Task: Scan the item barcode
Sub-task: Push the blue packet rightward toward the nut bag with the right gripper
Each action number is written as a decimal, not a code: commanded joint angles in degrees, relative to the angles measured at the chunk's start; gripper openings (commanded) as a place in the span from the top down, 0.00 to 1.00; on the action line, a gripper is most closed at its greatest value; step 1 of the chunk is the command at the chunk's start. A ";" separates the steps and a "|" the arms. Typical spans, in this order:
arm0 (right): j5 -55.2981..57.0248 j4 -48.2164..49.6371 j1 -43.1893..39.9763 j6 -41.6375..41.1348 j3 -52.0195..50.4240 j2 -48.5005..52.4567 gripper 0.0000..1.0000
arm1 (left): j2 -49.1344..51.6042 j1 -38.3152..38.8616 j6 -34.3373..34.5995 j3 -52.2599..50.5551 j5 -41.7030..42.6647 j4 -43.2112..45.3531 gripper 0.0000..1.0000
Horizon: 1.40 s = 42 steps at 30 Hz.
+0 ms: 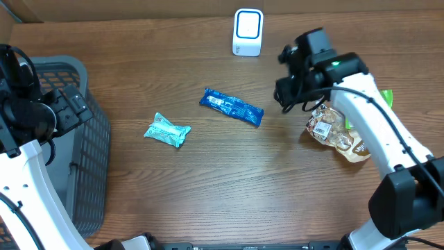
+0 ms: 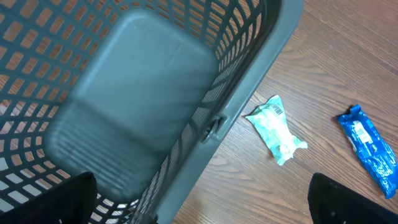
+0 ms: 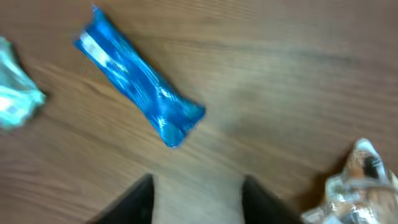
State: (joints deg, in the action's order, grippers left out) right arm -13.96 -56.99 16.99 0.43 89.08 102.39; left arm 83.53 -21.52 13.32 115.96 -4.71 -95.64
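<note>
**Blue packet flat on the table, both grippers released**

We see the blue packet [image 1: 232, 107] lying flat on the wooden table [image 1: 208, 194], a little above the middle of the overhead view. It is slanted, with its long axis running from 10 o'clock to 4 o'clock. Nothing touches it.

At its 3 o'clock, just beside its lower end, hangs the right gripper [image 3: 198, 180]. The wrist view shows its two dark fingers [image 3: 134, 202] parted, with only bare wood between them, so it grips nothing.

At 12 o'clock from the packet, near the table's far edge, the white scanner [image 1: 248, 32] stands upright with its blue-rimmed face in view.

At 8 o'clock from the packet, apart from it, lies a mint-green packet [image 1: 167, 130], crumpled and also flat on the wood.

At 4 o'clock from the blue packet, partly under the right arm, sits a clear snack bag [image 1: 336, 132]. A white printed label on it faces up. We cannot read it at this size.

At the table's 9 o'clock edge stands a grey mesh basket [image 1: 97, 118]. The left gripper [image 2: 202, 186] hangs over the basket's right rim. Its fingers are spread wide at the lower corners of its wrist view, and it holds nothing.
</note>
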 commanded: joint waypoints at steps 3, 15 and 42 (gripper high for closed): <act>-10.60 16.28 4.63 -6.99 0.22 1.18 0.00 | -0.37 -0.26 -0.48 0.28 0.24 0.09 0.00; -9.62 37.07 11.82 -37.46 0.20 20.35 0.54 | -0.37 -0.22 -0.48 0.28 0.24 0.07 0.00; -5.31 16.41 -7.89 -36.22 0.28 21.75 0.55 | -0.37 -0.22 -0.48 0.28 0.24 0.07 0.00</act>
State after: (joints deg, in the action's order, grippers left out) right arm -25.47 -39.53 11.31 -41.12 89.93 125.58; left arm 83.53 -21.52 13.32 115.96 -4.71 -95.64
